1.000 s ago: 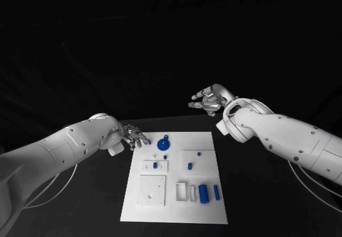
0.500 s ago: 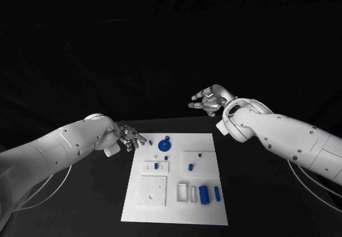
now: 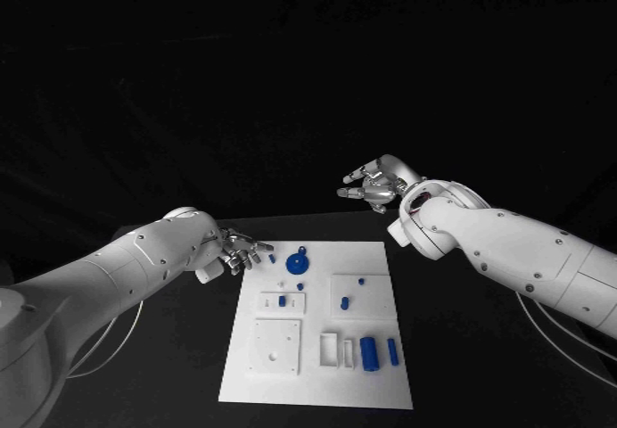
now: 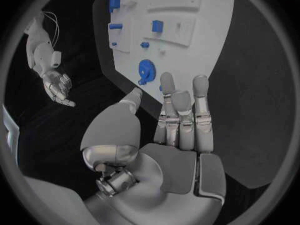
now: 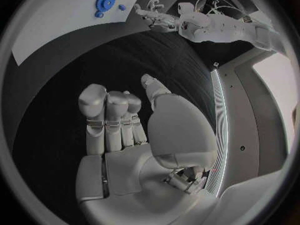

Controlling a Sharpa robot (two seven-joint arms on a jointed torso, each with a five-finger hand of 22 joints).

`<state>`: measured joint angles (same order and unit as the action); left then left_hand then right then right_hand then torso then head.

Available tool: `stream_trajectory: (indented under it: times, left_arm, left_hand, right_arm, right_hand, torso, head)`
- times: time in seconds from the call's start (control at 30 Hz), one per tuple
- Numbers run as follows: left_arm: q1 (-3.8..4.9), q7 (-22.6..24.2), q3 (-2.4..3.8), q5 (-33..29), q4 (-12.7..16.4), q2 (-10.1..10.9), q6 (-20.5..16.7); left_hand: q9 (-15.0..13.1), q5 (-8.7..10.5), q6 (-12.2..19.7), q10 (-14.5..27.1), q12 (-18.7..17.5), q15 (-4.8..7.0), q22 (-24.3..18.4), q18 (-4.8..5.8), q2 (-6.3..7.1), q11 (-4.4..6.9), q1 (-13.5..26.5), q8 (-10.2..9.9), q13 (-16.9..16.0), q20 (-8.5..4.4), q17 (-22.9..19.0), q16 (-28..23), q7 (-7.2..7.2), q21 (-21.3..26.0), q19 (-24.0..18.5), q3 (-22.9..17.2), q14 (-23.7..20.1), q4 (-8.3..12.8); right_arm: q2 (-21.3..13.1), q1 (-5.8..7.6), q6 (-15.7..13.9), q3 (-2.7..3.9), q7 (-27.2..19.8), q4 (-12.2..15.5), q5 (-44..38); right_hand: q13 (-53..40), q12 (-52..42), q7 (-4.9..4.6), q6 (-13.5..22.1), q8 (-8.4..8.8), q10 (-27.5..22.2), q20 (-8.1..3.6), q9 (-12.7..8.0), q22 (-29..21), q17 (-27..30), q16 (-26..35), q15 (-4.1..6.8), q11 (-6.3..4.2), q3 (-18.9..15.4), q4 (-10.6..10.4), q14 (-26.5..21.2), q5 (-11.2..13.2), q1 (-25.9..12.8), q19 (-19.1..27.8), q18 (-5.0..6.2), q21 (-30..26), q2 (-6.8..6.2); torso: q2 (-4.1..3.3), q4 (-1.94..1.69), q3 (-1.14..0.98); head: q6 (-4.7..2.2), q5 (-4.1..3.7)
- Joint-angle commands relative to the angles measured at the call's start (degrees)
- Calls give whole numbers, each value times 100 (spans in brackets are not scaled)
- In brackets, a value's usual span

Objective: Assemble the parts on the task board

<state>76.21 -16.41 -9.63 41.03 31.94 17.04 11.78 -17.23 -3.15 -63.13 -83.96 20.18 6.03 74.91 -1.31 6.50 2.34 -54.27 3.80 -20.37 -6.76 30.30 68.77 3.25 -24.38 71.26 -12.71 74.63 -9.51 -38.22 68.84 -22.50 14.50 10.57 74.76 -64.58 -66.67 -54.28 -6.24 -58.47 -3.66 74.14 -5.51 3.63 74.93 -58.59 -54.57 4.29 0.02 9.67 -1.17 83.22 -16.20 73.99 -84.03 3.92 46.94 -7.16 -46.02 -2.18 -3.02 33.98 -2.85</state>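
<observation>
Unlabelled white task board (image 3: pixel 322 357), blue parts (image 3: pixel 297 262)

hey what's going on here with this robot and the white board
The robot is set to assemble small blue parts on the white task board. Neither hand holds anything at this moment. The left hand hovers with open fingers at the board's far left corner, close to a round blue gear. The right hand is raised beyond the board, also open. Other blue pieces sit in the board's near part.

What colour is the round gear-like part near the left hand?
Blue; the round part shows best in the left wrist view.
</observation>
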Motion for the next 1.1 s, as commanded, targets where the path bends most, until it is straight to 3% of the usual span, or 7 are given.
stream_trajectory:
  times: [0.03,0.2,0.33,0.53,0.57,0.67,1.1]
  left_arm:
    - [-35,-179,1,35,-172,-119,133]
    - [-74,-250,0,192,-405,-259,240]
    - [-103,-362,0,292,-574,-338,297]
    - [-121,-384,1,295,-718,-389,226]
    - [-123,-382,2,270,-734,-395,208]
    - [-125,-373,3,210,-759,-406,157]
    - [-124,-248,14,-56,-781,-403,-35]
  left_hand:
    - [31,21,17,-194,-21,-51,106,-37,-15,-40,-67,6,-14,7,13,9,11,25,35,6,9,-16]
    - [-11,-11,-83,-197,-5,-41,107,-37,-211,-26,-79,18,-28,4,21,21,-21,15,40,66,16,233]
    - [-219,-242,-134,-189,-14,-37,108,-26,-432,-9,-26,16,-28,-6,20,15,-44,6,29,210,10,571]
    - [-610,-377,-119,-188,-16,-28,107,-22,-501,-8,17,20,-33,-10,22,14,-65,-6,26,258,12,668]
    - [-801,-378,-82,-185,-16,-22,106,-19,-503,-13,18,10,-36,-10,23,14,-58,-9,25,257,11,680]
    - [-941,-385,-70,-183,-14,-26,105,-21,-501,-8,31,14,-41,-11,22,11,-73,-7,22,250,10,658]
    - [-1245,-406,-58,-178,-28,-25,104,-22,-478,-4,28,14,-37,-11,20,10,-85,2,25,237,12,645]
  right_arm:
    - [13,-1,61,3,-38,17,-62]
    - [25,1,60,3,-33,40,-74]
    - [27,6,52,3,-28,65,-86]
    - [26,21,42,6,-25,86,-96]
    - [27,23,41,7,-25,89,-97]
    - [30,29,38,8,-24,93,-101]
    - [33,36,38,12,-17,89,-115]
  right_hand:
    - [-3,7,-18,16,11,-11,35,-1,613,-3,27,-14,-12,25,-7,-12,11,9,-141,52,-7,34]
    - [-3,7,-18,16,11,-11,35,-1,613,-3,27,-14,-12,25,-7,-12,11,9,-141,52,-7,34]
    - [-3,7,-18,16,11,-11,35,-1,613,-3,27,-14,-12,25,-7,-12,11,9,-141,52,-7,34]
    - [-3,7,-18,16,11,-11,35,-1,613,-3,27,-14,-12,25,-7,-12,11,9,-141,52,-7,34]
    - [-3,7,-18,16,11,-11,35,-1,613,-3,27,-14,-12,25,-7,-12,11,9,-141,52,-7,34]
    - [-3,7,-18,16,11,-11,35,-1,613,-3,27,-14,-12,25,-7,-12,11,9,-141,52,-7,34]
    - [-3,7,-18,16,11,-11,35,-1,613,-3,27,-14,-12,25,-7,-12,11,9,-141,52,-7,34]
  torso:
    - [-47,44,-42]
    - [-99,108,-94]
    - [-134,143,-128]
    - [-175,165,-160]
    - [-178,168,-163]
    - [-177,170,-164]
    - [-170,156,-153]
  head:
    - [-30,13]
    - [-66,45]
    - [-90,63]
    - [-125,71]
    - [-127,71]
    - [-128,65]
    - [-114,30]
